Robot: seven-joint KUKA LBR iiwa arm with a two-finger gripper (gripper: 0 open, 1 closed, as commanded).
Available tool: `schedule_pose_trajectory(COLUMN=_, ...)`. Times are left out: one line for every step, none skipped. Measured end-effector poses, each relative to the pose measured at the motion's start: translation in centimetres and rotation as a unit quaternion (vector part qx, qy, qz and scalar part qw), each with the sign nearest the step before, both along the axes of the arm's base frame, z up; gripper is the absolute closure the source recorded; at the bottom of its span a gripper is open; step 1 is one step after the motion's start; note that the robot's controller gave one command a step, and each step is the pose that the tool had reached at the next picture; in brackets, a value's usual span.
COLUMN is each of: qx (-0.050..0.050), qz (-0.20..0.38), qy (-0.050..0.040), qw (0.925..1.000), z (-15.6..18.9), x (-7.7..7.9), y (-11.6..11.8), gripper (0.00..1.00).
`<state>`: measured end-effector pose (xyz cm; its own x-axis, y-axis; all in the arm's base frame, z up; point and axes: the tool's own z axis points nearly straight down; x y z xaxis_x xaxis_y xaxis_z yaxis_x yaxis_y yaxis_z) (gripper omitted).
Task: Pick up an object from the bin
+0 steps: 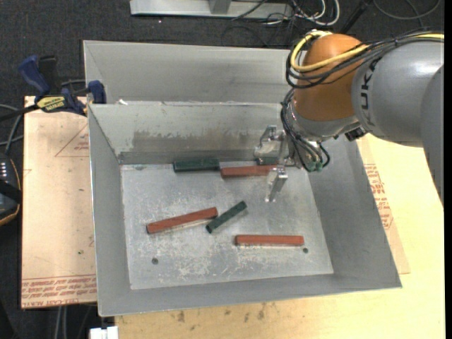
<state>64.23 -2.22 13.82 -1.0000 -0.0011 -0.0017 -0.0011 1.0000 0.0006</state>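
Inside, three red-brown sticks (182, 221), two green sticks (226, 217), claw (277, 183) nearby.

hand (275, 189) | at right end of red-brown bar (240, 171) | bin (176, 129) back wall

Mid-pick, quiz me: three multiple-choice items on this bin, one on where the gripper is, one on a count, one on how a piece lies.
1. Where is the gripper? A) front left corner B) at the right end of the back red-brown bar C) front right corner
2. How many red-brown bars are in the bin? A) two B) three C) five
3. How does the front red-brown bar lie? A) flat, apart from the rest B) upright on end C) across a green bar
Key: 1 B: it hangs by that bar's end. 2 B: back, middle, front. 3 A: bare floor surrounds it.
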Motion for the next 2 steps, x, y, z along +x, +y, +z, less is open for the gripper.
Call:
schedule_pose_trajectory(qx=0.000, qz=0.000, qy=0.0000, qw=1.0000, z=0.0, x=0.0, y=0.0, gripper=0.00)
schedule_pose_trajectory(qx=0.001, qz=0.005, qy=-0.0131, qw=0.9999, z=-5.8, x=2.2, y=4.0, gripper=1.00)
